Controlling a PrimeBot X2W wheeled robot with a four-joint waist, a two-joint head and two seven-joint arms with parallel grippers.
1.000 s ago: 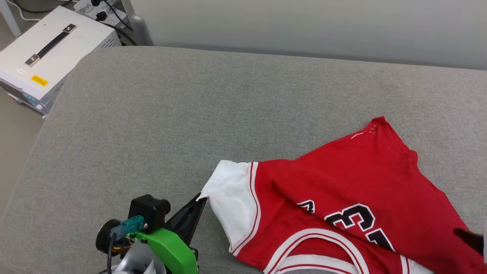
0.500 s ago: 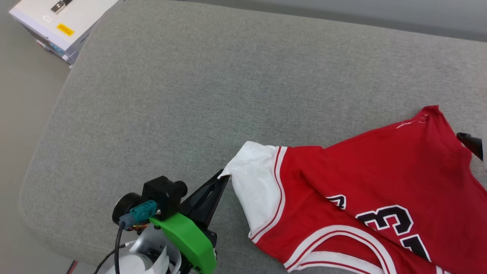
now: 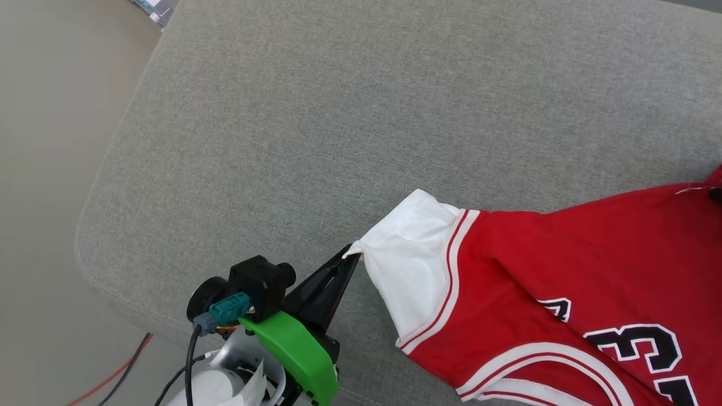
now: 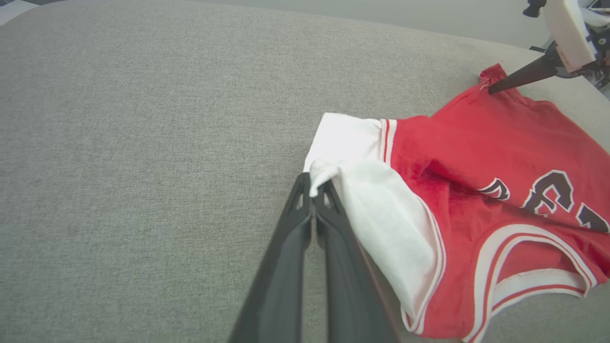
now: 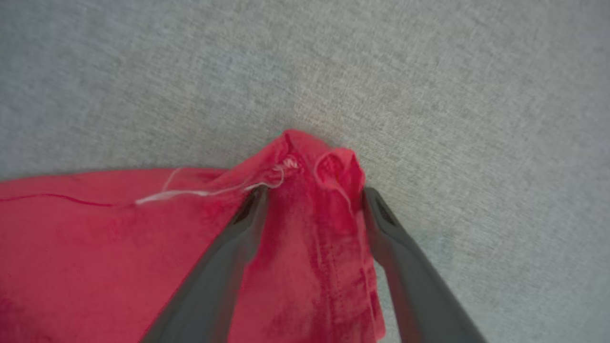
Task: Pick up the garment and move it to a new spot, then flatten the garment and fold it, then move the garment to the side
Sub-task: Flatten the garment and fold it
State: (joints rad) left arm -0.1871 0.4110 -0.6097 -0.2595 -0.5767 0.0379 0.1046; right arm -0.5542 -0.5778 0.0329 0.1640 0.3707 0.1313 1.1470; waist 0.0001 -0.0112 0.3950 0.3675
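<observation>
Grey fabric cushion (image 3: 282,113), seen from above, with its rounded corner at lower left. Beyond that corner lies pale floor (image 3: 45,169), on which a red and a black cable (image 3: 121,366) run; the corner of a white box (image 3: 152,4) shows at the top edge.

The left gripper (image 3: 351,256), carrying a green bracket (image 3: 293,355) and a black camera (image 3: 259,279) at its wrist, reaches up from the near edge of the cushion. Its fingers are pressed together on the tip of the white sleeve.

The right gripper (image 5: 314,195) stands at the far hem corner with its fingers spread wide. The bunched red corner lies between them, and a loose white thread (image 5: 200,193) trails from the seam.

The garment (image 3: 564,270) lies on the right part of the cushion, stretched between the two grippers. It is red, with a white short sleeve edged in red-and-white stripes. A striped neckline curves near the front edge. A diagonal fold crosses the chest and partly hides the black, white-outlined numerals (image 3: 637,341).
</observation>
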